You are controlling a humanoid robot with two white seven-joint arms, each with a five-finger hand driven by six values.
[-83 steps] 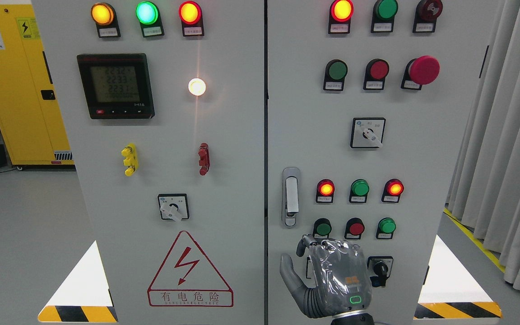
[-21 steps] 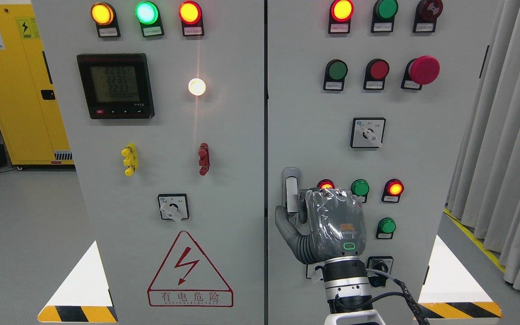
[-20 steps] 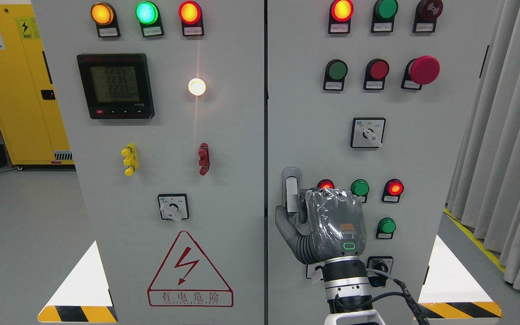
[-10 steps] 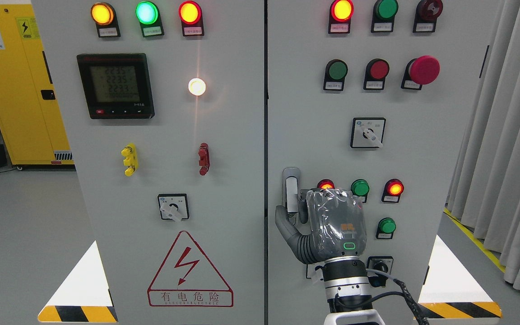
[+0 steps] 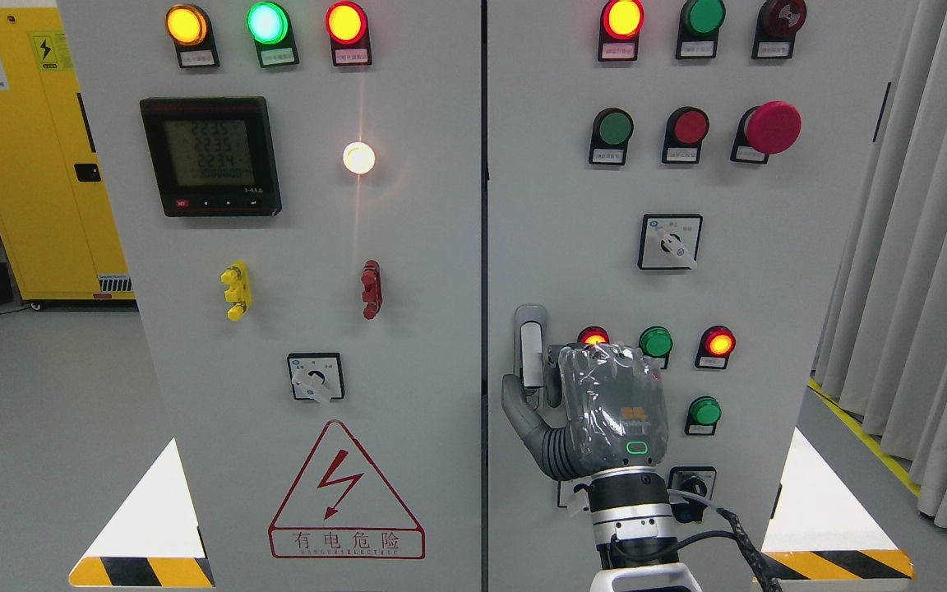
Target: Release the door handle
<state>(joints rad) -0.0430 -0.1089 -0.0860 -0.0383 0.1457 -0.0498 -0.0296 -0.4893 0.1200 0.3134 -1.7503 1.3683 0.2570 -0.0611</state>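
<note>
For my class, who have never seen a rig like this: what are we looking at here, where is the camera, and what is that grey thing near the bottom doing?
The camera sits on a humanoid robot's head, facing a grey electrical cabinet with two doors. The grey thing is the robot's right hand, its arm coming up from the bottom edge, right of the middle. Its fingers are curled around the lower part of the metal door handle on the right door, thumb on the handle's left side. The left hand is out of view. Around it are coloured lamps and push buttons, a red mushroom-shaped button, rotary switches and, on the left door, a digital meter and a lightning warning triangle.
</note>
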